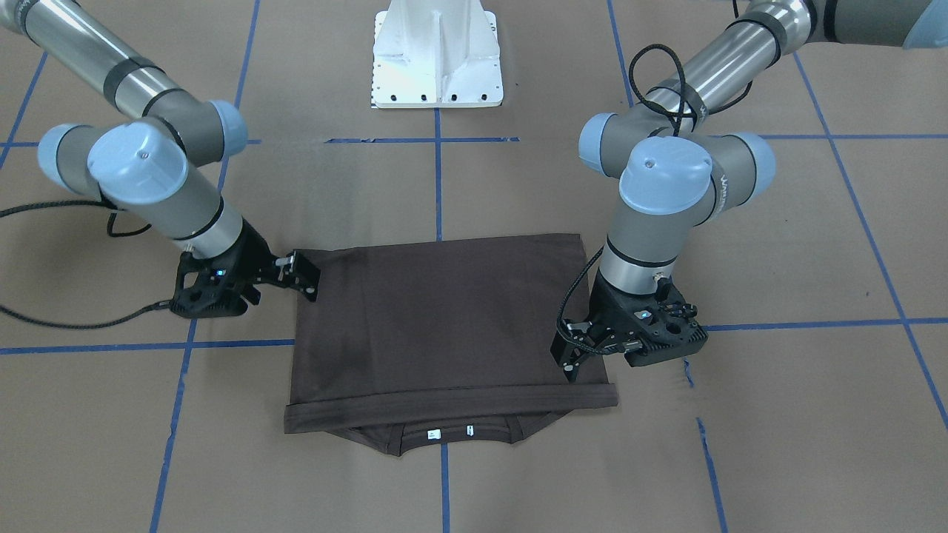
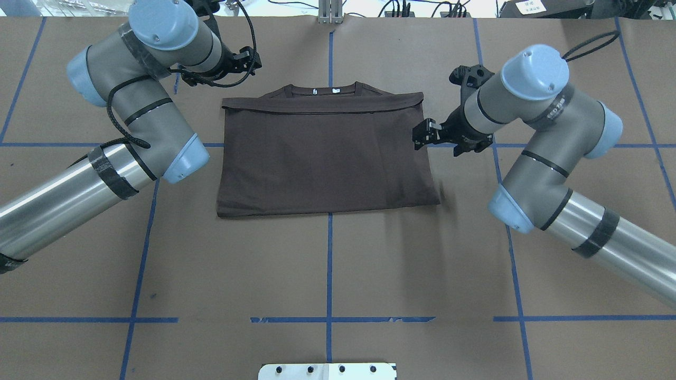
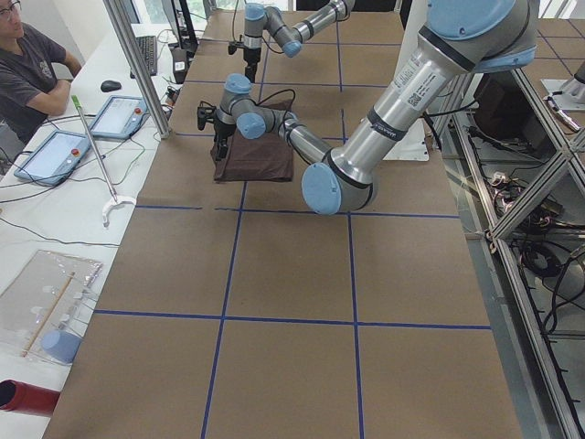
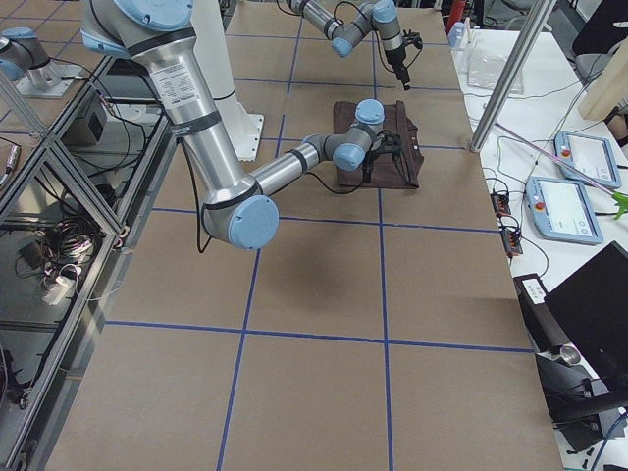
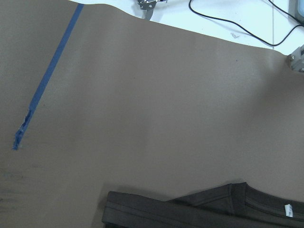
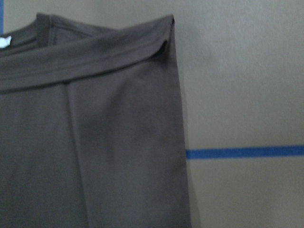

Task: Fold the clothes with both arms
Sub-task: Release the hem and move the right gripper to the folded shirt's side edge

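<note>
The dark brown T-shirt (image 2: pixel 327 158) lies flat on the brown table, folded into a rectangle. Its hem is doubled up to the collar, and the white neck tags (image 2: pixel 334 91) show at the far edge. It also shows in the front view (image 1: pixel 444 318). My left gripper (image 2: pixel 248 57) hangs open and empty just outside the shirt's far-left corner; its wrist view shows that corner (image 5: pixel 204 211). My right gripper (image 2: pixel 422 134) is open at the shirt's right edge, above the cloth. Its wrist view shows the flat right edge (image 6: pixel 142 133). Neither gripper holds cloth.
The white pedestal base (image 1: pixel 437 55) stands at the robot's side of the table. Blue tape lines (image 2: pixel 330 264) grid the brown surface. An operator (image 3: pixel 27 64) sits beyond the far table edge beside tablets (image 3: pixel 55 151).
</note>
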